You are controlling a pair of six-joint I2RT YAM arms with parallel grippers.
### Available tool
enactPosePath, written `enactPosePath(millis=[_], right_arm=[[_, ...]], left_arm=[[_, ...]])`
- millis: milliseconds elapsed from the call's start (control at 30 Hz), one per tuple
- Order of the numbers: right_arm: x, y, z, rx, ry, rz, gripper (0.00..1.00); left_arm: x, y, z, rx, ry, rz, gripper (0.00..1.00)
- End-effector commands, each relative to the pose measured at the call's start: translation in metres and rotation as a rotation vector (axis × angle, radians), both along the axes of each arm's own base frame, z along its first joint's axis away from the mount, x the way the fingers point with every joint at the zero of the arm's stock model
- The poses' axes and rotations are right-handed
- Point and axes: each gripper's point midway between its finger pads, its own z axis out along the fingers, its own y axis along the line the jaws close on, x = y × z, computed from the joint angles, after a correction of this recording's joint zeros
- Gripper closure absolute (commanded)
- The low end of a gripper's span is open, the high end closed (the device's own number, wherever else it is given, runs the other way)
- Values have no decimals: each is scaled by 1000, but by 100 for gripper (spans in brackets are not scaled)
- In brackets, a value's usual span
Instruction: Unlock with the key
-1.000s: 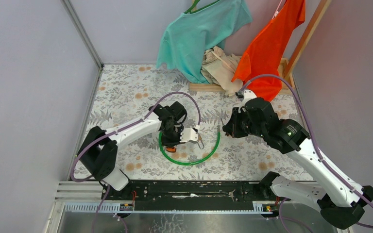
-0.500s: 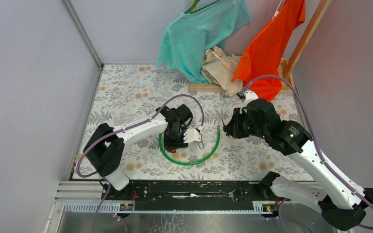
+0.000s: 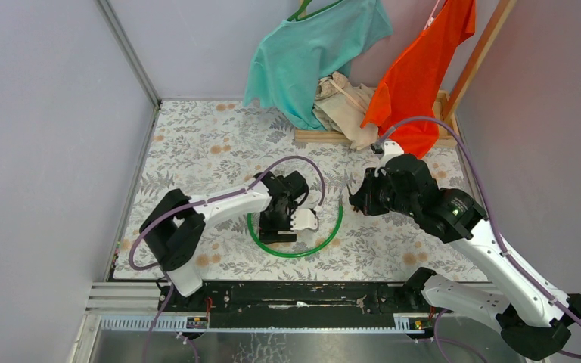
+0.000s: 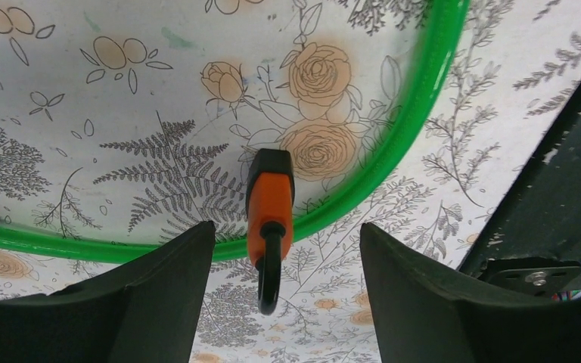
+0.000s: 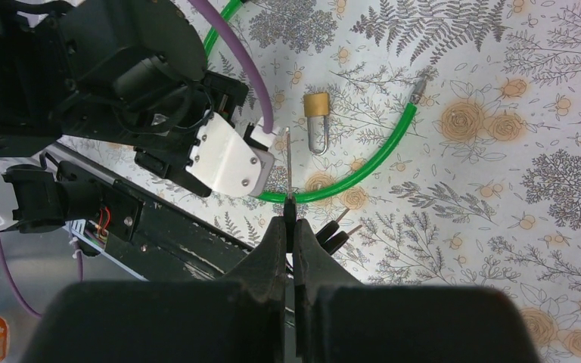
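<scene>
over the near arc of the green cable loop (image 4: 416, 113), your left end effector (image 4: 286, 234) has moved lower within the last second. it now straddles the orange padlock (image 4: 270, 204), which the top view showed in the open a second ago and now hides under the wrist. fingers spread wide, one either side of the lock body, gripping nothing. the lock lies flat on the table (image 3: 197, 136), across the cable, shackle pointing toward the camera. your right end effector (image 5: 291, 227) has barely shifted: clamped tight on the key (image 5: 288, 162), thin silver blade sticking straight out past the fingertips, its twin dangling just beside. the key hangs above the table at the loop's right side, well apart from the orange padlock. a small brass padlock (image 5: 316, 106) lies inside the loop. reading: the left arm is set up to seize and steady the lock; no insertion has begun, and you will probably need the keyway turned toward the blade.
</scene>
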Motion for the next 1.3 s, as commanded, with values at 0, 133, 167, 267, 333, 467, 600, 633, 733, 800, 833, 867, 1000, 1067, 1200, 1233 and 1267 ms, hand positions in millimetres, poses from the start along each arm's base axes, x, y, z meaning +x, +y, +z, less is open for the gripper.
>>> enactPosePath(millis=[0, 133, 167, 267, 333, 467, 600, 633, 733, 800, 833, 867, 1000, 1067, 1200, 1233, 1267], right_arm=[[1, -1, 8, 20, -32, -9, 100], [1, 1, 6, 23, -30, -7, 100], [1, 1, 6, 24, -31, -6, 100], [1, 0, 7, 25, -33, -6, 100], [0, -1, 9, 25, -37, -4, 100], [-2, -3, 9, 25, -40, -7, 100], [-3, -5, 11, 30, -48, -9, 100], [-3, -5, 11, 31, -48, -11, 100], [-2, -4, 10, 26, -44, -7, 100], [-3, -4, 11, 30, -48, -7, 100], [-3, -4, 12, 32, -51, -6, 100], [-3, -5, 12, 31, -51, -7, 100], [-5, -7, 13, 33, -53, -9, 100], [-6, -8, 13, 29, -53, -8, 100], [-6, -9, 14, 25, -55, -7, 100], [-6, -9, 14, 25, -55, -7, 100], [-6, -8, 14, 27, -56, -7, 100]], left_arm=[[12, 3, -9, 62, -63, 9, 24], [18, 3, -15, 106, -104, -4, 26], [19, 2, -15, 117, -112, -14, 27], [19, -1, -18, 150, -136, -42, 27], [18, -2, -19, 183, -144, -61, 27], [21, 6, -23, 271, -176, -101, 27], [18, 11, -25, 305, -155, -105, 29], [17, 11, -26, 311, -147, -106, 30], [18, 12, -25, 335, -133, -112, 32], [20, 15, -23, 371, -128, -123, 35], [20, 15, -24, 383, -123, -125, 35], [21, 15, -24, 390, -120, -126, 36], [19, 18, -28, 414, -102, -132, 38], [16, 21, -31, 426, -91, -135, 39], [14, 28, -32, 455, -80, -143, 39], [13, 29, -32, 463, -79, -146, 39], [14, 30, -31, 469, -80, -148, 39]])
